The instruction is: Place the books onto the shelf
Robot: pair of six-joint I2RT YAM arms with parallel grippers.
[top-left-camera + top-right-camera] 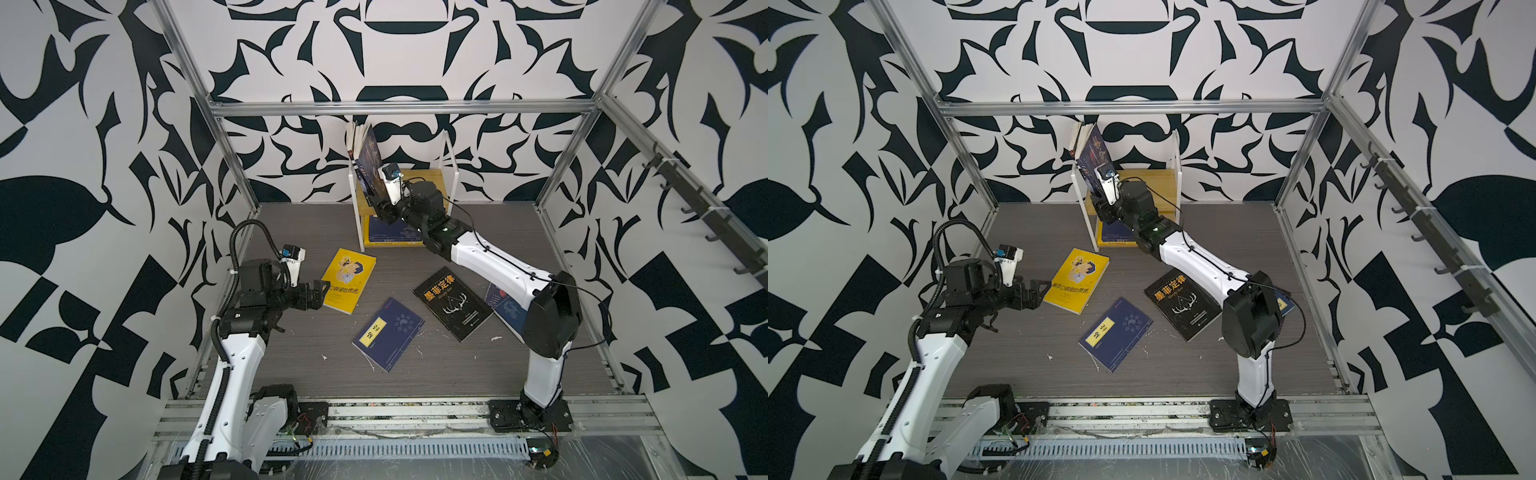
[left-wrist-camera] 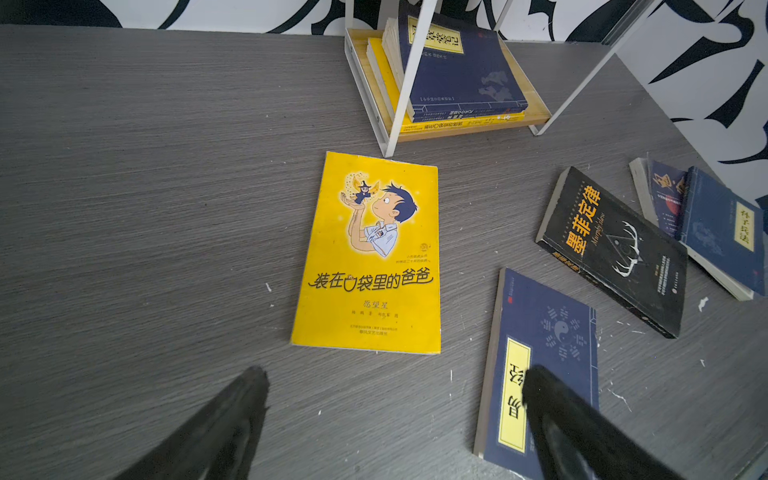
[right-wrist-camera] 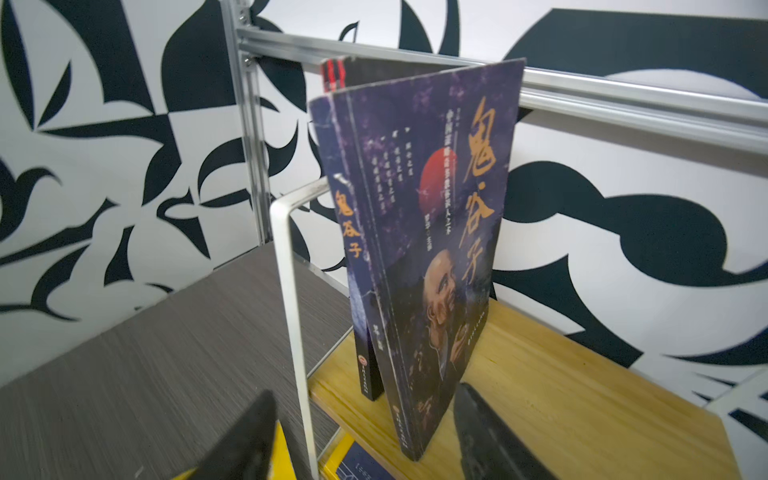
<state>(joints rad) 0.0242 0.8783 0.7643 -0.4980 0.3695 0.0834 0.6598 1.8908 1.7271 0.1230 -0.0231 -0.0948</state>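
The shelf [image 1: 432, 175] [image 3: 561, 374] stands at the back of the table. A dark purple-blue book [image 1: 370, 162] [image 3: 436, 232] stands upright on its top board, leaning on other upright books by the white left frame. My right gripper [image 1: 377, 203] [image 3: 365, 395] is open at that book's lower corner, fingers spread wide and apart from it. More books lie flat on the lower tier [image 2: 457, 66]. On the table lie a yellow book [image 1: 349, 280] [image 2: 370, 257], a navy one with a yellow label [image 1: 388, 332] and a black one [image 1: 453, 301]. My left gripper [image 1: 321, 290] [image 2: 397, 372] hangs open beside the yellow book.
Two more books [image 2: 723, 232] lie overlapping at the right, partly under the right arm's elbow [image 1: 550, 316]. Aluminium frame posts [image 1: 232, 158] and patterned walls close in the grey table [image 1: 291, 357]. Small white scraps dot its surface.
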